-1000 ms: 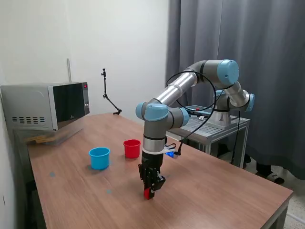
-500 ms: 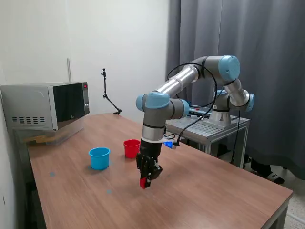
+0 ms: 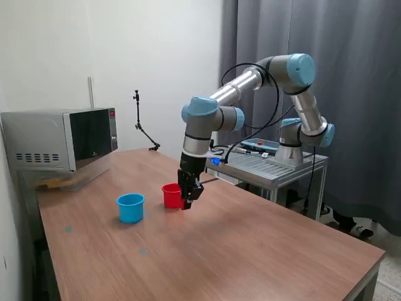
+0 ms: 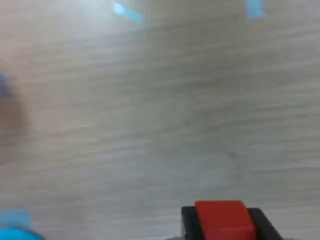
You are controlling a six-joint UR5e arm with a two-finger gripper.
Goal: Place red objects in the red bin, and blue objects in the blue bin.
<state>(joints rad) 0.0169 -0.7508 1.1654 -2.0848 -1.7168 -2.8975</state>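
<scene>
So the gripper was up off the table here, hanging right next to the red cup on the side toward the exterior view's right, low enough that it overlapped the cup's wall in that shot. The jaws were clamped on a red cube; the wrist view showed it pretty clearly, a solid red block pinched between the two black fingers, one pressed against each side, so they were only as far apart as the cube is wide. In the exterior view the cube was just a sliver of red at the tips and hard to separate from the cup behind it. The light blue cup sat just beside the red one, a bit closer to the table's microwave end, both cups upright and apart from each other. Wrist view was blurry, mostly bare wood grain under the cube. Couldn't tell whether anything was inside either cup.
</scene>
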